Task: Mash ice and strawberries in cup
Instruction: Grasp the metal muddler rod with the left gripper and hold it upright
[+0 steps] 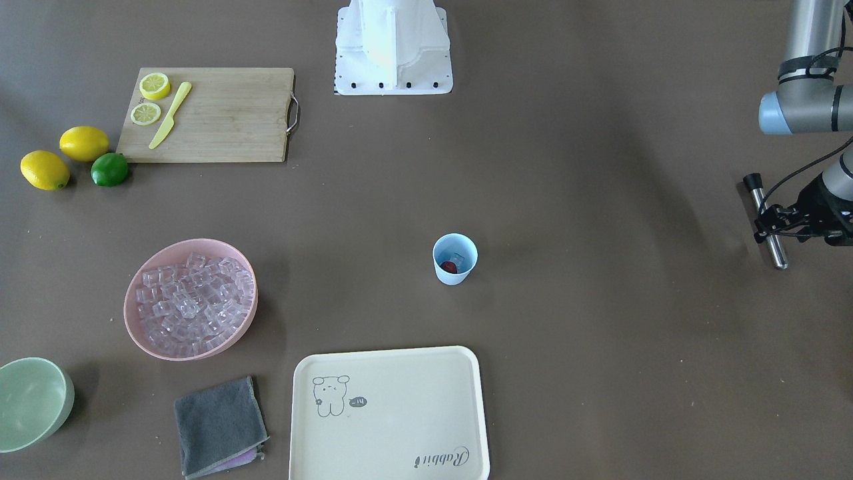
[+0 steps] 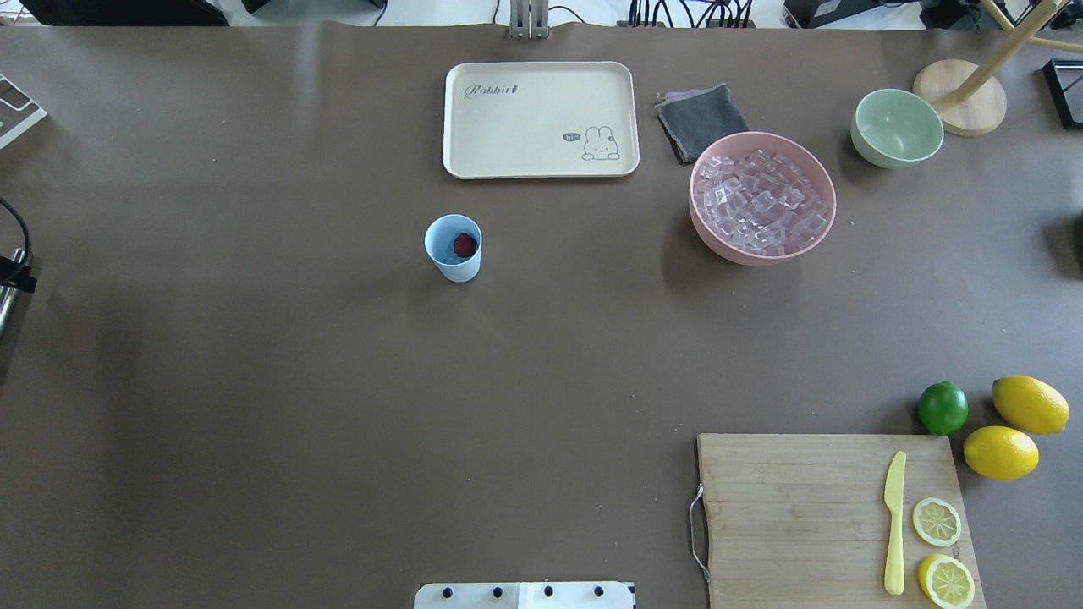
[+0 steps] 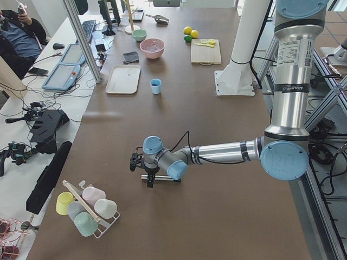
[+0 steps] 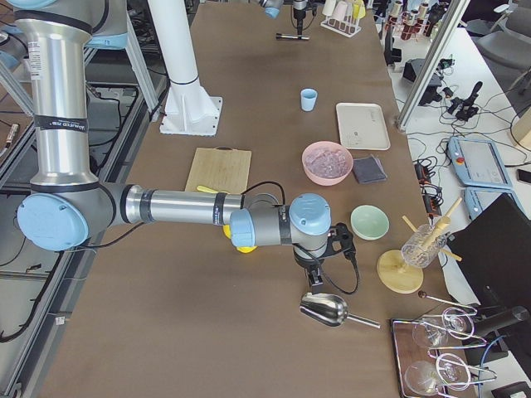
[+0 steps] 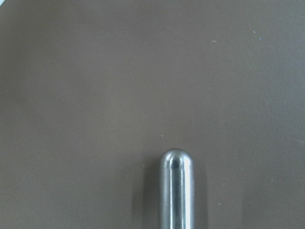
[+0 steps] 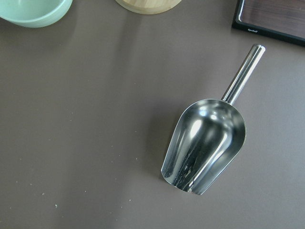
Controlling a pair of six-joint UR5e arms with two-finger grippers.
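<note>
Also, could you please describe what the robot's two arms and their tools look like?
The left arm and the right arm are alike: silver-grey metal tubes joined by rounded joints with light-blue caps, with black bands around the thick segments. A thin black cable loops along each wrist to the small black left tool and right tool.

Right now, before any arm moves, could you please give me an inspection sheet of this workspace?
Surface: brown table, no spill seen.
Job's things: cup upright, strawberry inside; ice heaped in pink bowl.
Clutter: tray, grey cloth, green bowl, cutting board with knife and lemon slices, two lemons, lime.
Grippers: left gripper open above metal rod; right gripper above scoop, open or shut unclear.
Cables: black cable at left wrist.
Surroundings: seated person, cup rack.
</note>
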